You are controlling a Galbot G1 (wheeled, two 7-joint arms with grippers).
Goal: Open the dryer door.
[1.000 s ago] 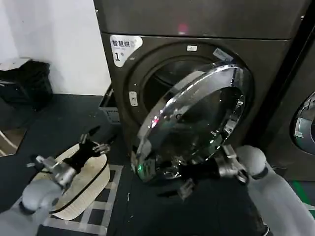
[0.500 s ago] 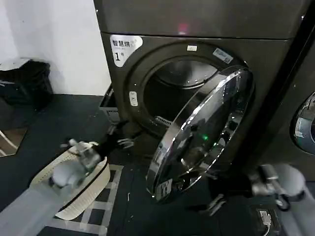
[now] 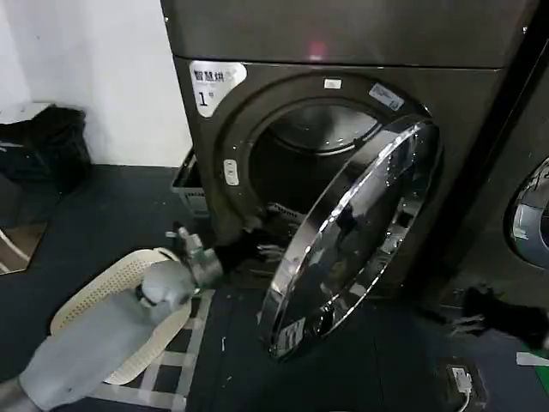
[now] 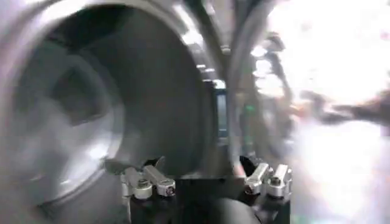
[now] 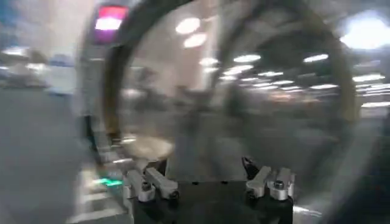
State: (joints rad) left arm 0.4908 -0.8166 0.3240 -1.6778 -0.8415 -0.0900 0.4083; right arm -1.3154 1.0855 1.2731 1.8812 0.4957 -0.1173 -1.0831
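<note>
The dryer door (image 3: 356,227) hangs about half open across the right part of the drum opening (image 3: 300,163), its chrome rim and dark glass tilted, a white sticker (image 3: 292,330) low on the rim. My left gripper (image 3: 262,243) is open at the lower lip of the opening, just left of the door's edge. In the left wrist view the left gripper (image 4: 204,178) holds nothing and faces the drum (image 4: 91,103). My right gripper (image 3: 463,313) sits low on the floor side, right of the door and apart from it. In the right wrist view it (image 5: 206,175) is open, facing the door glass (image 5: 231,103).
A white woven laundry basket (image 3: 120,296) lies on the dark floor under my left arm. A grey crate (image 3: 190,184) stands left of the dryer, a black bag (image 3: 47,142) by the wall. The neighbouring machine's chrome-ringed door (image 3: 532,215) is at the right edge.
The door has swung from partly open to about half open. My left gripper moved right, up to the drum opening. My right gripper drew back to the right, off the door.
</note>
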